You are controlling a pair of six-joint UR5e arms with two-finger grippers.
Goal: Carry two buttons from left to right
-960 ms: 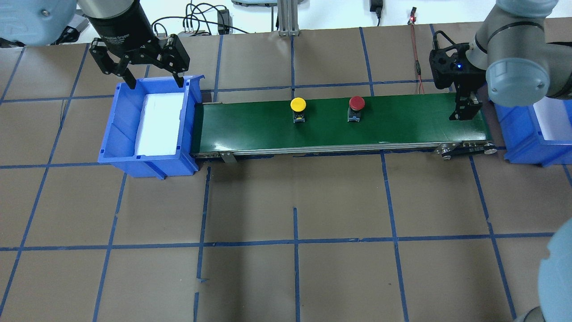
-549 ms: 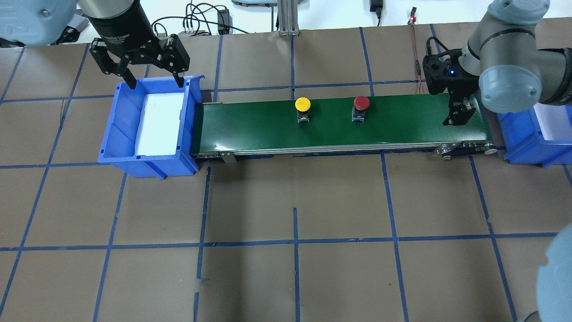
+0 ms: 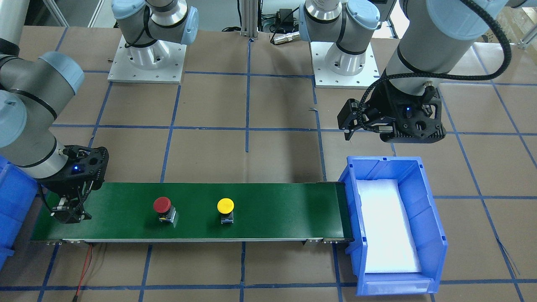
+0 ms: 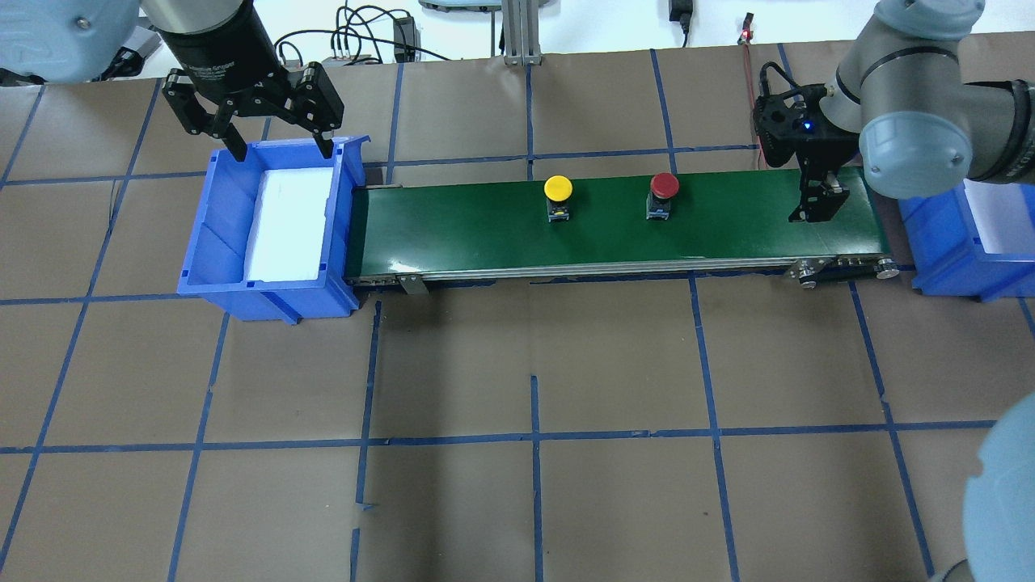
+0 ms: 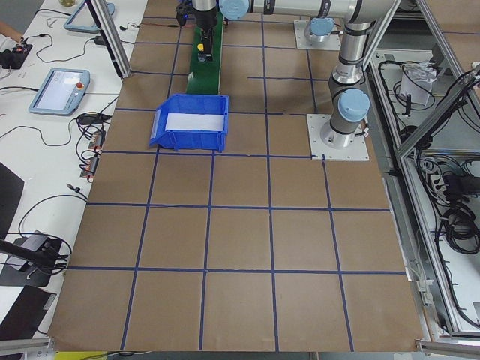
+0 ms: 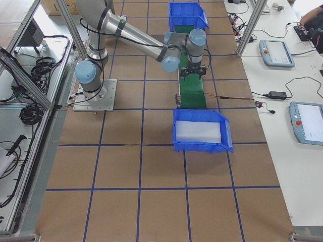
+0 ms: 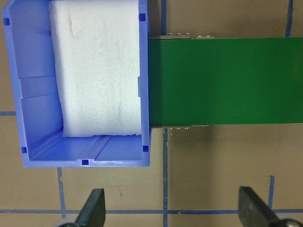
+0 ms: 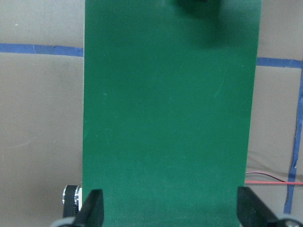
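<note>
Spread wide and holding nothing, the left gripper (image 4: 283, 150) is held high by the near right corner of the left blue bin (image 4: 202, 242), which is lined with white foam (image 4: 287, 222). On the green belt (image 4: 469, 230) the yellow button (image 4: 558, 194) is seen upright near the middle, and the red button (image 4: 664, 191) further right, apart from it. Over the belt's right end the right gripper (image 4: 815, 208) is held, equally wide and empty, beside the right blue bin (image 4: 942, 267).

The belt (image 4: 485, 226) was dark green; the bin (image 4: 218, 242) blue; the worktop (image 4: 614, 364) brown, gridded in blue tape (image 4: 534, 436). The yellow button (image 4: 558, 187) and red button (image 4: 665, 185) had black and grey bases.
</note>
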